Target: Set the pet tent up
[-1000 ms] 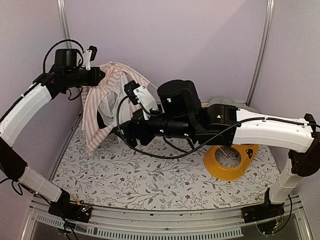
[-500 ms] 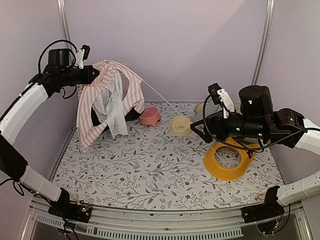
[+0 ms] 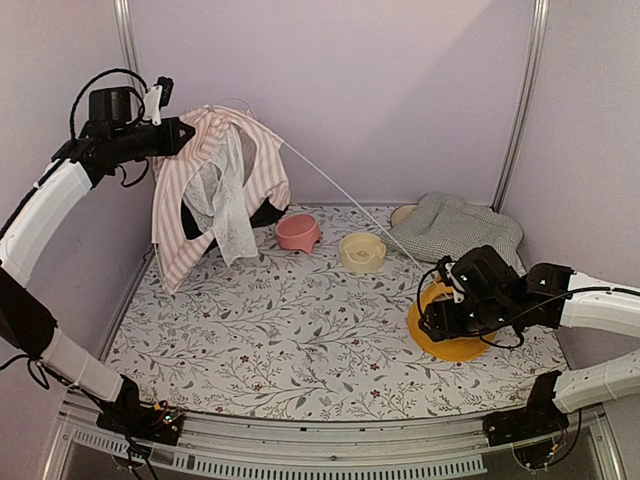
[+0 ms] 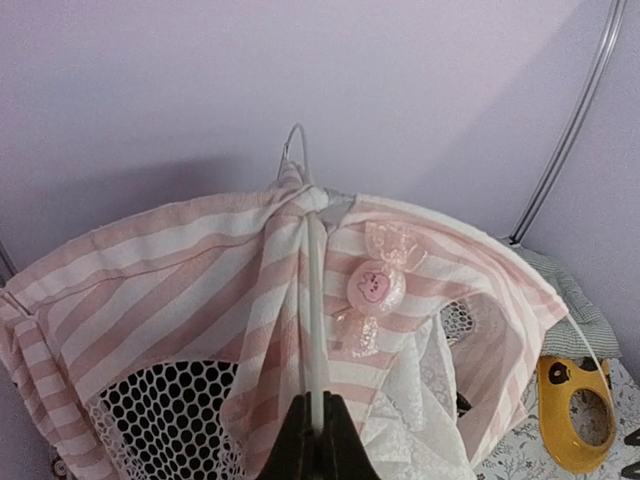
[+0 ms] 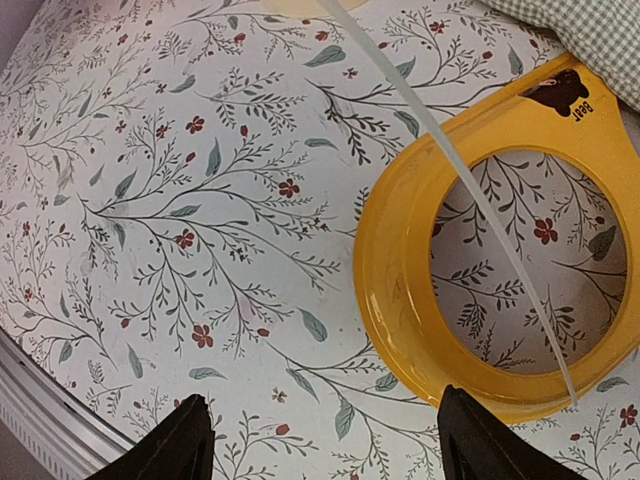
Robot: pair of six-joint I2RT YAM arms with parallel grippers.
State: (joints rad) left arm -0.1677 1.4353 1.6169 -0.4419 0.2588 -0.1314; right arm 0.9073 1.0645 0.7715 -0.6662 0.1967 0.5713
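The pet tent [image 3: 215, 175], pink-and-white striped with dark mesh and a white sheer flap, hangs bunched at the back left. In the left wrist view the tent [image 4: 190, 290] fills the frame, with a pink bow charm on it. My left gripper [image 3: 183, 134] is shut on a thin white pole [image 4: 316, 310] at the tent's top and holds it up [image 4: 318, 428]. Another white pole [image 3: 345, 205] runs from the tent top down to the right, crossing the yellow ring [image 5: 470, 190]. My right gripper [image 3: 432, 325] is open and empty, low over the mat [image 5: 318, 440], at the ring's near-left edge.
A yellow ring [image 3: 455, 320] lies on the floral mat at the right. A green-and-white checked cushion [image 3: 460, 225] lies behind it. A pink bowl [image 3: 298, 232] and a cream bowl [image 3: 362, 251] stand at mid-back. Purple walls and metal posts close in the cell.
My right arm has swung from the tent at the left back to the right and dropped low by the yellow ring. My left gripper has lifted the tent top slightly, up and leftward.
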